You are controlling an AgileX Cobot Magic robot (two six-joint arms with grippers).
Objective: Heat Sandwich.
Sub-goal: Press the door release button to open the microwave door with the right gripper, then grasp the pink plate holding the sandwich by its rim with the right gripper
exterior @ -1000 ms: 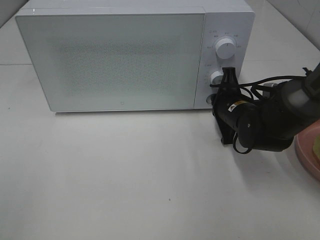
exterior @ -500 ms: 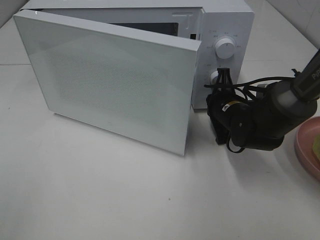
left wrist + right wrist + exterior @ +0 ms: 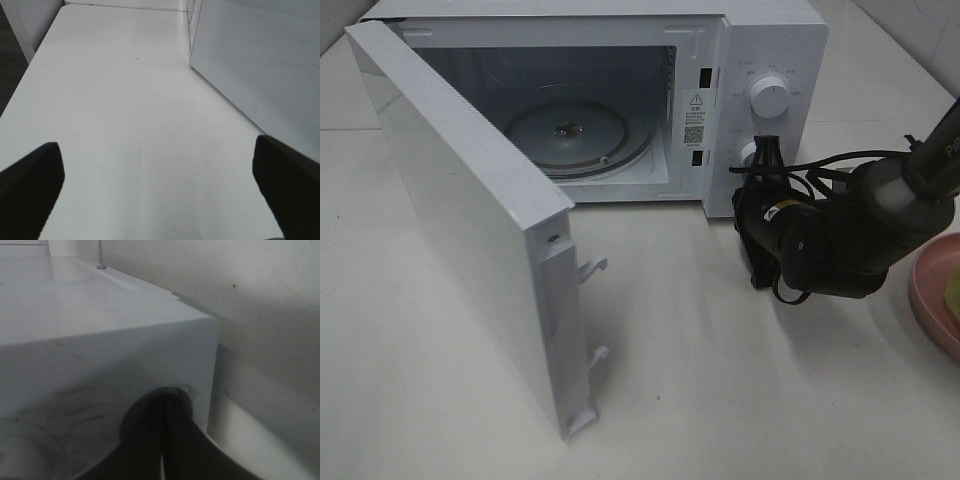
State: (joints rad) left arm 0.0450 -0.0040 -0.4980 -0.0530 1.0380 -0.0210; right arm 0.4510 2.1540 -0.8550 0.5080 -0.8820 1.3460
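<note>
The microwave [image 3: 775, 40] stands on the tabletop [image 3: 720, 380] with its door [image 3: 460, 230] swung wide open, so the glass turntable [image 3: 575, 135] inside is visible. The right gripper [image 3: 766, 152] has its jaws pressed together, with the tips at the control panel just beside the lower knob [image 3: 751, 154]. The left gripper [image 3: 160, 170] hangs over bare tabletop near the door, jaws spread wide and holding nothing. Only a small yellowish edge of the sandwich [image 3: 954, 290] shows, lying on the pink plate [image 3: 928, 300] at the far right.
</note>
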